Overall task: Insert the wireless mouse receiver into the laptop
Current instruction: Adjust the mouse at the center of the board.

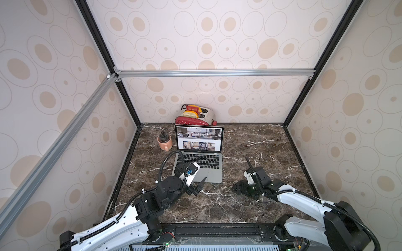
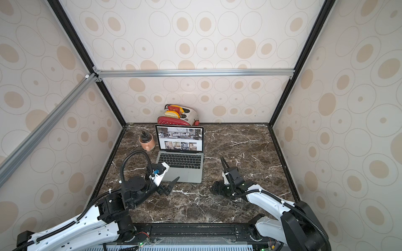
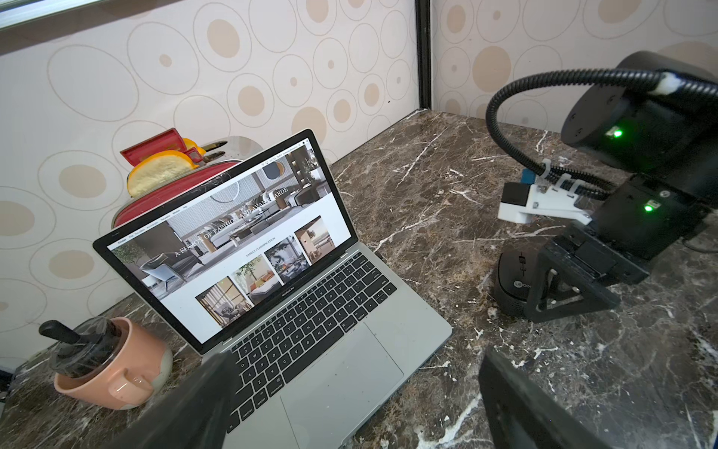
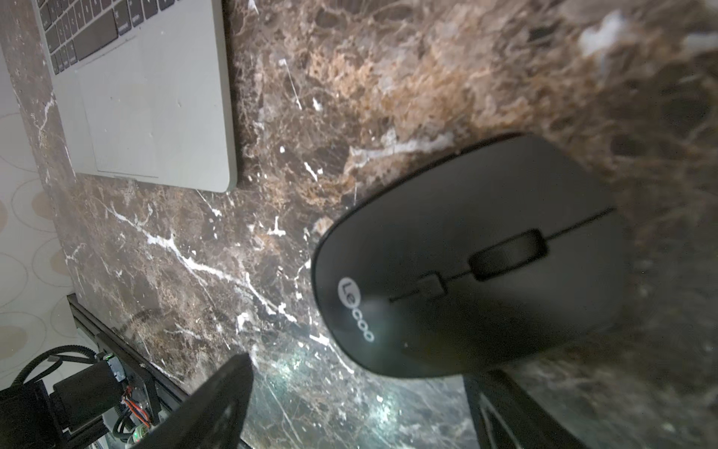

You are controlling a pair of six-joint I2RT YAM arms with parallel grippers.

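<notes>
On the dark marble table (image 1: 250, 152), toward its back, the silver laptop (image 1: 199, 165) stands open with its screen lit. It is just before a red toaster (image 1: 193, 120) and beside a pink mug (image 1: 165, 143). The left gripper (image 1: 199, 187) hangs released near the laptop's front edge. The right gripper (image 4: 357, 369) is spread wide about a black mouse (image 4: 466, 252), one finger clearly apart from it.

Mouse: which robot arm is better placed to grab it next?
Likely right: the right gripper, open, is at the mouse, while the left gripper hovers open by the laptop, farther away.
</notes>
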